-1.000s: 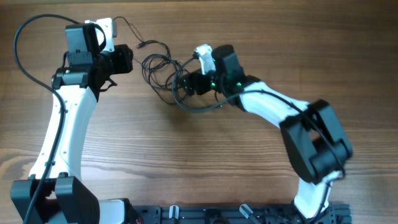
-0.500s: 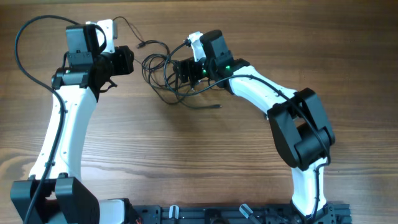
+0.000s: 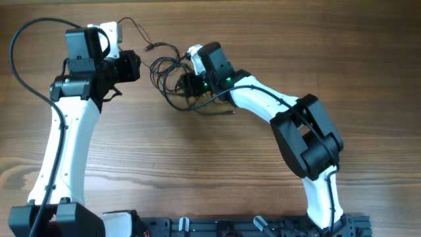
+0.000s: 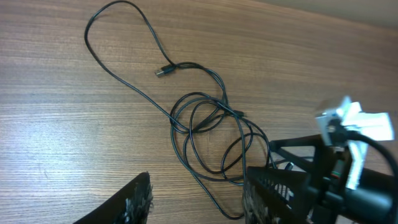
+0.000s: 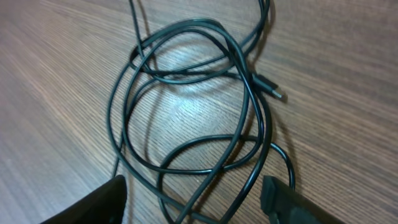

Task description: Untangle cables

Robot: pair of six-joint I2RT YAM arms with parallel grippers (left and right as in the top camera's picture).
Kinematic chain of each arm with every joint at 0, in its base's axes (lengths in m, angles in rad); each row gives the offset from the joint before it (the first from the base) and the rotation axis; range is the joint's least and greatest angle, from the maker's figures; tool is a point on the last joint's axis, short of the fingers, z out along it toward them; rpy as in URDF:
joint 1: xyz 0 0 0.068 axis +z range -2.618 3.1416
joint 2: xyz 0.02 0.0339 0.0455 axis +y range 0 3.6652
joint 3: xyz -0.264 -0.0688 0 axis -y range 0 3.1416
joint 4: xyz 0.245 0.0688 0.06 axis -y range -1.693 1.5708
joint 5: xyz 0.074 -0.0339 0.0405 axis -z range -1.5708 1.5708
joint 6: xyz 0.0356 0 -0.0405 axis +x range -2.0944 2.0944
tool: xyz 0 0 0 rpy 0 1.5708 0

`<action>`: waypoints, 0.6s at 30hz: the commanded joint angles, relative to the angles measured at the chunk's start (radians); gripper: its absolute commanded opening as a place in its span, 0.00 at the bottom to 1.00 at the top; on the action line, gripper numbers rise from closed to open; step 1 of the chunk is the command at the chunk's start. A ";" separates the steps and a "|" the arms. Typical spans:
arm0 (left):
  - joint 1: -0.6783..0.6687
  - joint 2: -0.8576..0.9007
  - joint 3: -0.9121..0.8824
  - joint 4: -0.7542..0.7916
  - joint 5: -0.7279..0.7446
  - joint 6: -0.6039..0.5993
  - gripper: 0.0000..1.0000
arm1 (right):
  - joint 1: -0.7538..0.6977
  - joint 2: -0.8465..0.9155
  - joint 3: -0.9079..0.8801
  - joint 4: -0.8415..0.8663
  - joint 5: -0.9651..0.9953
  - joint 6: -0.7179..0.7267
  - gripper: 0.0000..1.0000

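Overhead view shows the cables (image 3: 170, 69) as one loose tangle of thin black loops. They lie on the wooden table (image 3: 197, 171), in its far middle part, between the two grippers. The left gripper (image 3: 135, 66) hovers just beside the tangle on its left side and does not touch it. In the left wrist view its fingers (image 4: 138, 199) stand moderately apart with nothing between them. The cables (image 4: 208, 127) lie ahead on the wood, and one long strand runs out to a small plug (image 4: 163, 72).

The right gripper (image 3: 187, 84) is low over the right side of the tangle. In the right wrist view its fingers (image 5: 283, 199) stand wide apart, one at each side of the cables (image 5: 193, 99), and several strands pass between them. They are not closed on any strand; whether a finger touches one, I cannot tell. A small plug (image 5: 270, 87) lies just beside the loops; whether it is the same one, I cannot tell.
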 commanded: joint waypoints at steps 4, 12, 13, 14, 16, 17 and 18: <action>0.001 -0.071 -0.005 -0.007 0.006 -0.010 0.49 | -0.002 0.020 0.020 -0.018 0.064 0.007 0.60; 0.001 -0.117 -0.005 -0.018 0.029 -0.010 0.52 | -0.002 0.032 0.018 -0.019 0.063 0.016 0.50; 0.001 -0.117 -0.005 -0.023 0.028 -0.010 0.52 | 0.000 0.033 0.018 -0.017 0.063 0.029 0.49; 0.000 -0.117 -0.005 -0.027 0.029 -0.010 0.52 | 0.002 0.033 0.018 -0.013 0.064 0.031 0.48; 0.000 -0.117 -0.005 -0.031 0.029 -0.010 0.52 | 0.004 0.034 0.018 -0.011 0.064 0.031 0.48; 0.000 -0.117 -0.005 -0.033 0.029 -0.010 0.52 | 0.005 0.036 0.018 -0.007 0.064 0.032 0.47; 0.000 -0.117 -0.005 -0.034 0.029 -0.010 0.52 | 0.005 0.039 0.018 -0.003 0.064 0.035 0.47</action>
